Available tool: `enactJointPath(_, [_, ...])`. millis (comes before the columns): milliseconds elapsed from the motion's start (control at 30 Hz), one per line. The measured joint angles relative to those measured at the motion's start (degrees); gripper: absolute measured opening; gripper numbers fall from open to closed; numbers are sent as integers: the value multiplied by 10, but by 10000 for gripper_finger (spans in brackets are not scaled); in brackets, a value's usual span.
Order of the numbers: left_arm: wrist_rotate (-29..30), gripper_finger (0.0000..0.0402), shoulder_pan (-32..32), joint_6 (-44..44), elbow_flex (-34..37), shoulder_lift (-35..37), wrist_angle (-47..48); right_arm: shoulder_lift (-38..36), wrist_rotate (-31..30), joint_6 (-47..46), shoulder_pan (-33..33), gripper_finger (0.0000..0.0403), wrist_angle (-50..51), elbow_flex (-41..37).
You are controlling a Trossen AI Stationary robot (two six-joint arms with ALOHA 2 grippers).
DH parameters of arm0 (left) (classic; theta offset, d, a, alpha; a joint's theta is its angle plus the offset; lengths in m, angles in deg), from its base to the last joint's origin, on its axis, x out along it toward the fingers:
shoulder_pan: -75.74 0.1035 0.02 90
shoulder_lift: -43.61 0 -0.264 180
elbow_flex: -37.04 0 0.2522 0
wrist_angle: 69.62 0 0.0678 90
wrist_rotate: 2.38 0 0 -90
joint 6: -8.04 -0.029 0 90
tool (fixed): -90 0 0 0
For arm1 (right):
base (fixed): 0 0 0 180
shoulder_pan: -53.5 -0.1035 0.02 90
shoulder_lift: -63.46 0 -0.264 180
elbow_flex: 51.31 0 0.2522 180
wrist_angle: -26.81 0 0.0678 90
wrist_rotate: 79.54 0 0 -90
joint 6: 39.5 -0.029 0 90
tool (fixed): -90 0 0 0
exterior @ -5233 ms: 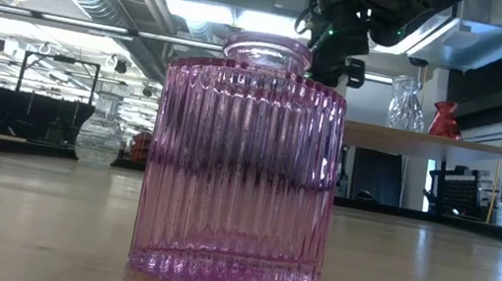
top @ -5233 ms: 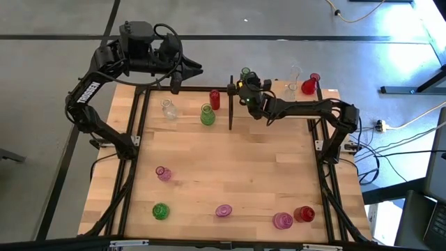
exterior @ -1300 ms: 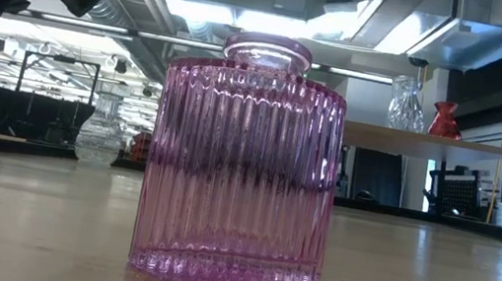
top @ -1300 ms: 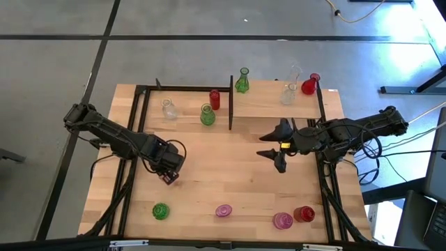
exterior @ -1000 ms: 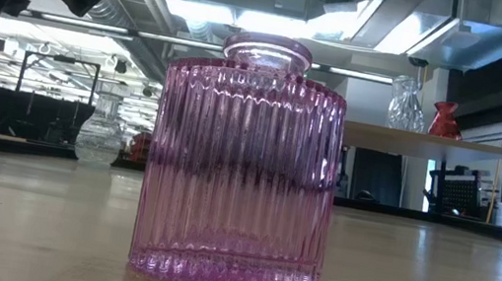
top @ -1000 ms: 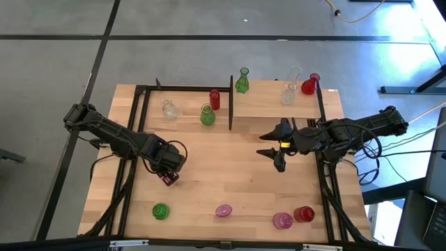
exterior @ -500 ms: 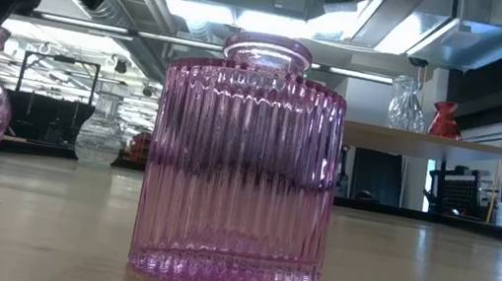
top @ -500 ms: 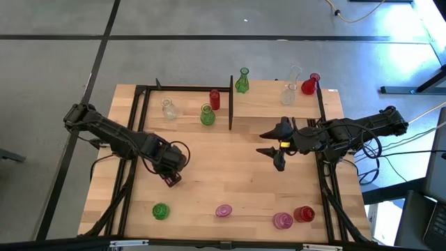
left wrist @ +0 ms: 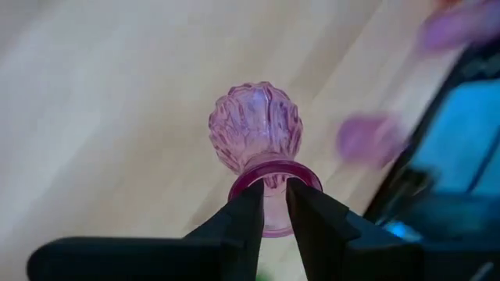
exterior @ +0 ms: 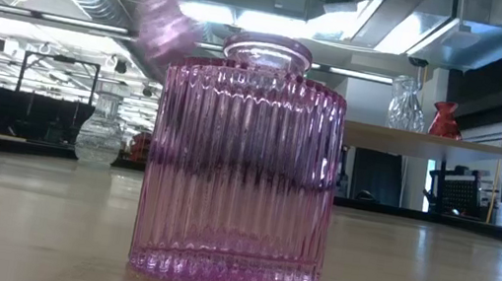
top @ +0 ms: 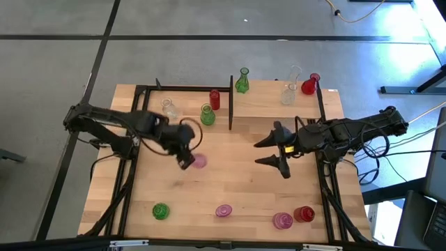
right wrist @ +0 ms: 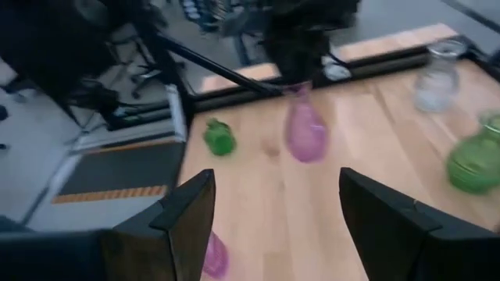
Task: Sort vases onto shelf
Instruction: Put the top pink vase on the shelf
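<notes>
I can read no lettering anywhere on my feeds. The bench (top: 230, 181) is a pale wooden top in a black frame, standing on a grey floor marked with dark lines; across the low view I see ceiling ducts, strip lights and a dark rack far behind. The shelf (top: 275, 104) sits raised along the far right part of the bench, with black posts at its corners, and on it stand a green vase (top: 242, 82) at its left end and a clear vase (top: 289, 94) and a red vase (top: 309, 85) toward its right end. My left arm reaches from the left edge toward the middle, and the left gripper (top: 187, 159) is pinching the neck of a small pink vase (top: 199, 162), held clear of the wood and tilted; the wrist camera shows both fingers (left wrist: 246, 222) pressed on the neck just under the rim. My right arm comes in from the right edge, high over the bench, with the right gripper (top: 273, 152) spread wide and empty, pointing toward the left arm. A ribbed pink jar (exterior: 242, 164) stands near the front edge, with a red jar (top: 304, 213) beside it, and a green jar (top: 161, 210) sits nearer the front left corner.
</notes>
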Motion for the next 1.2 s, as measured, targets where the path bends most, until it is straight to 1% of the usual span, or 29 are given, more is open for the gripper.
enactJointPath(100, [5,72,35,-40,-43,0,-54,5,48,-4,25,250,-9,0])
enactJointPath(233, [3,69,74,-86,-80,-4,-118,25,116,-7,67,250,-29,0])
enactJointPath(300, [-8,68,88,-110,-93,-14,-132,37,151,-7,84,250,-58,0])
enactJointPath(367, [-19,67,96,-128,-104,-30,-125,45,173,-7,100,250,-75,0])
enactJointPath(567, [-49,67,99,-160,-133,-78,-134,48,166,22,133,250,-88,0])
enactJointPath(800, [-72,66,99,-190,-182,-133,-134,59,212,36,165,250,-58,0])
enactJointPath(1067, [-86,66,101,-217,-251,-176,-137,80,236,42,164,250,-63,0])
enactJointPath(1200, [-86,66,104,-219,-259,-185,-124,83,236,41,164,250,-55,0])
